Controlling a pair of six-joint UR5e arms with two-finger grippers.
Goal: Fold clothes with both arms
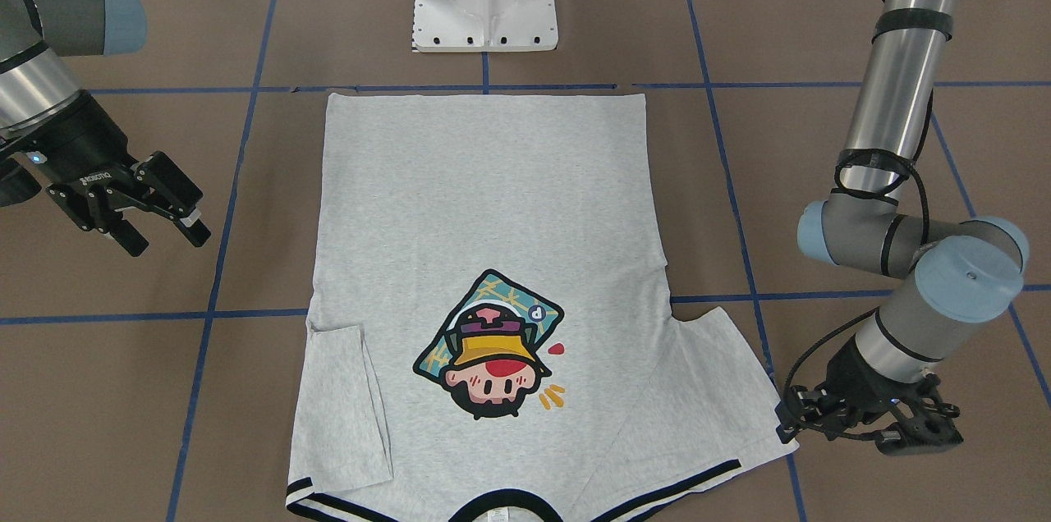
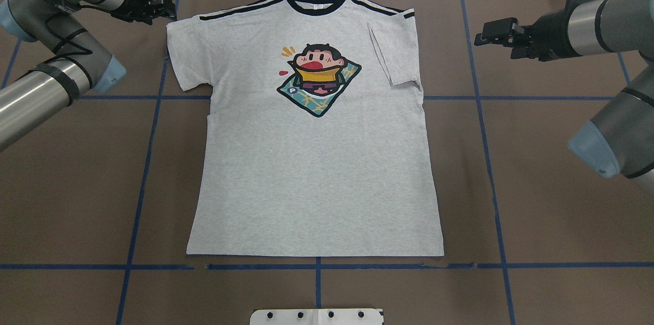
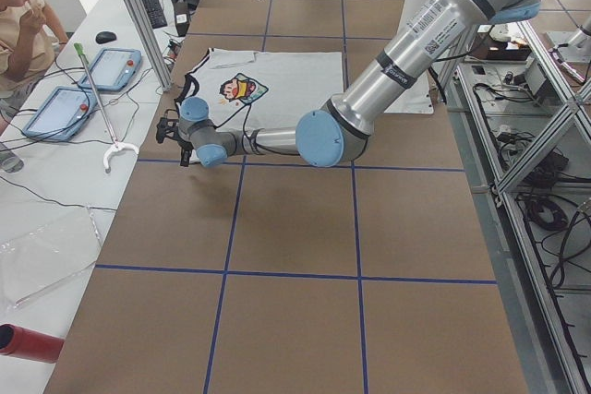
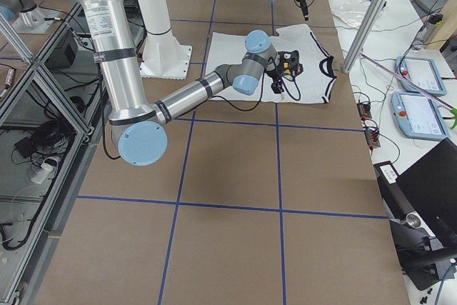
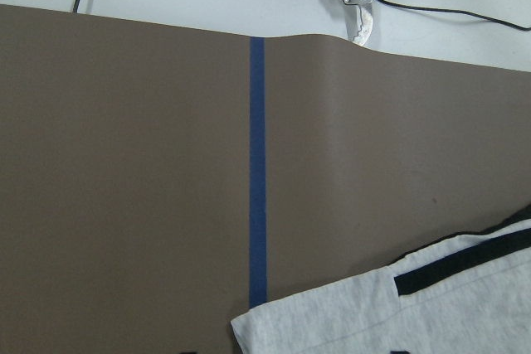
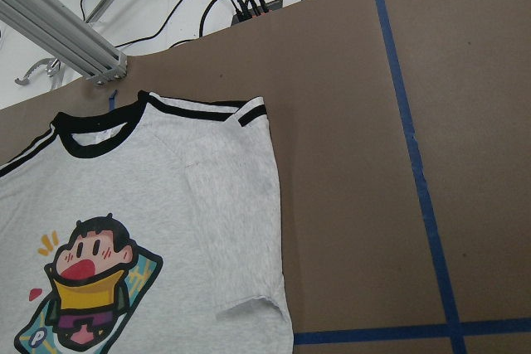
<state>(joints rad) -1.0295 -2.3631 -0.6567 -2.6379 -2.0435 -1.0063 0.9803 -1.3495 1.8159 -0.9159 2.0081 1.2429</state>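
Grey T-shirt [image 2: 317, 171]: lies flat and print-up in the middle of the brown table [image 2: 536, 187], with the hem towards the robot's base and the collar at the far edge.
Right sleeve [image 2: 396, 54]: already turned in over the body, lying on the chest near the print.
Left sleeve [image 2: 186, 49]: not yet folded, spread out on the table.
Right gripper [image 1: 167, 236]: fingers spread and holding nothing, well apart from the shirt's folded side.
Left gripper [image 2: 164, 9]: low, just beside the left sleeve's outer corner. Its fingers are parted. The left wrist view shows that corner lying flat with no finger on it.
Step in hand: most likely the left sleeve fold, at the approach to the grasp.
Next move: you would need to pinch the cuff corner alone, lift it a little and carry it in towards the print to match the other side, without dragging the body out of square.
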